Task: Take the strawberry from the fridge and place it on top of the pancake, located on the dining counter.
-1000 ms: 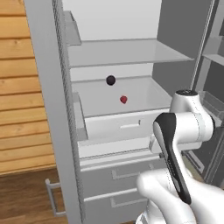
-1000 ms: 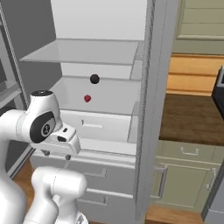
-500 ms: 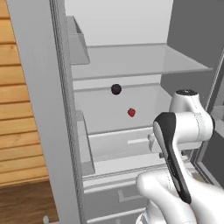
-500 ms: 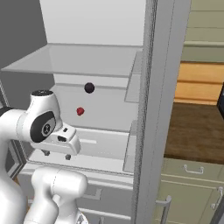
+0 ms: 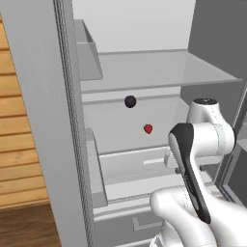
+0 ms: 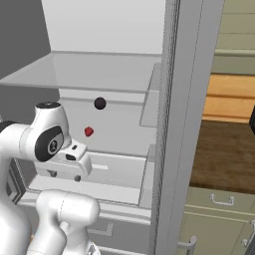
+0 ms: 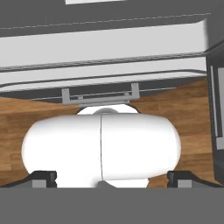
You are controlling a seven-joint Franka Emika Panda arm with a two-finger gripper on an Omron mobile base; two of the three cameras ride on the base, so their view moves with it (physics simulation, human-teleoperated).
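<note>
While the strawberry sits on the fridge shelf, below and just right of a dark fruit, the gripper points down at the floor, jaws wide and empty; a careless reach could snag the wrong fruit or knock the berry backward; the drawer beneath looks empty.

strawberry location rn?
In the fridge, on the shelf under the glass one: the strawberry sits apart from the dark fruit, nearer the camera and to its right in the left base view.
</note>
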